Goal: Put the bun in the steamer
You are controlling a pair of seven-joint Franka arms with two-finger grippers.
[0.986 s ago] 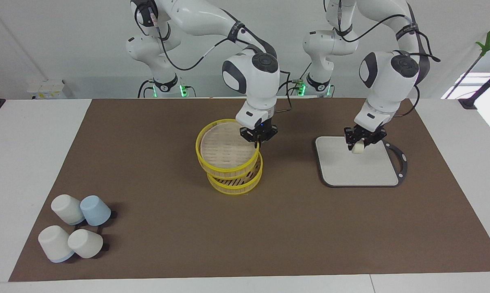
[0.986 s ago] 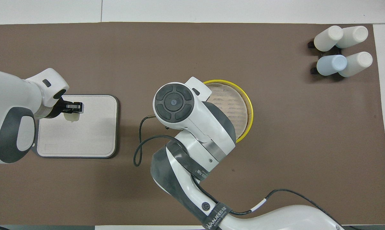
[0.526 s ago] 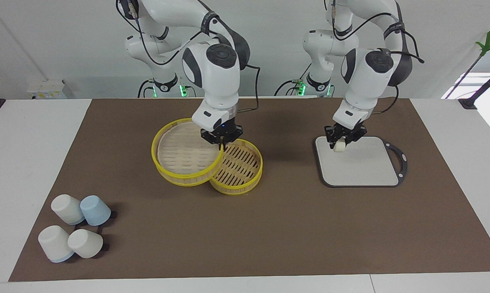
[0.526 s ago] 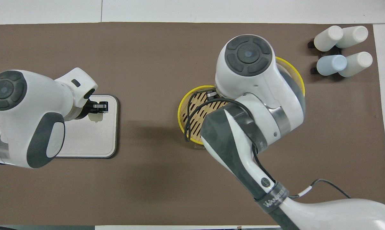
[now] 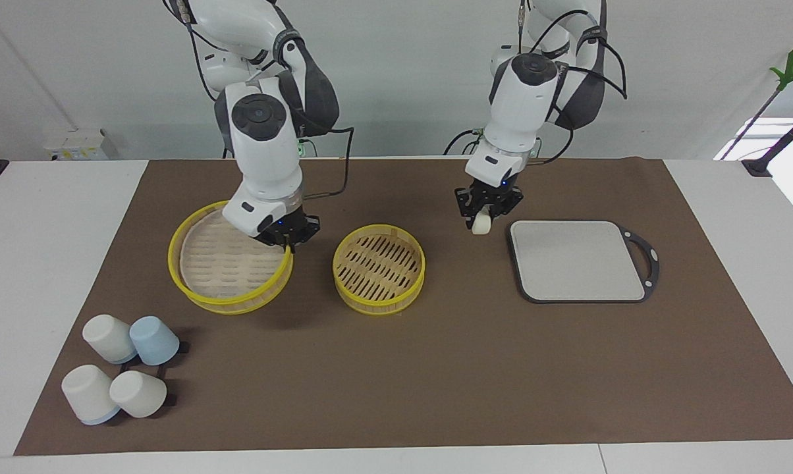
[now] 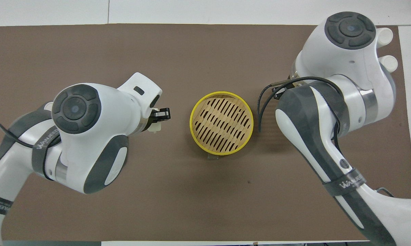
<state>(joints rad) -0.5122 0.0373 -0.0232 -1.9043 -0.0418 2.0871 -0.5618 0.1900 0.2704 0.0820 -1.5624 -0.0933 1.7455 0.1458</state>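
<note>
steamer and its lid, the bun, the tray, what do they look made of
Steamer: likely bamboo or light wood, tan slats, matte, with glossy yellow rims that look like plastic.
Lid: same look, pale woven-looking top.
Bun, held in the left end effector: cream-white, smooth, matte; real dough or a foam or plastic model, hard to say.
Tray: pale matte board, dark rubbery-looking rim.

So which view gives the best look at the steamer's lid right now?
The facing view: most of the lid shows, held tilted at its rim by the right pincer, beside the steamer toward the right arm's end. In the overhead view the right arm covers the lid entirely.
</note>
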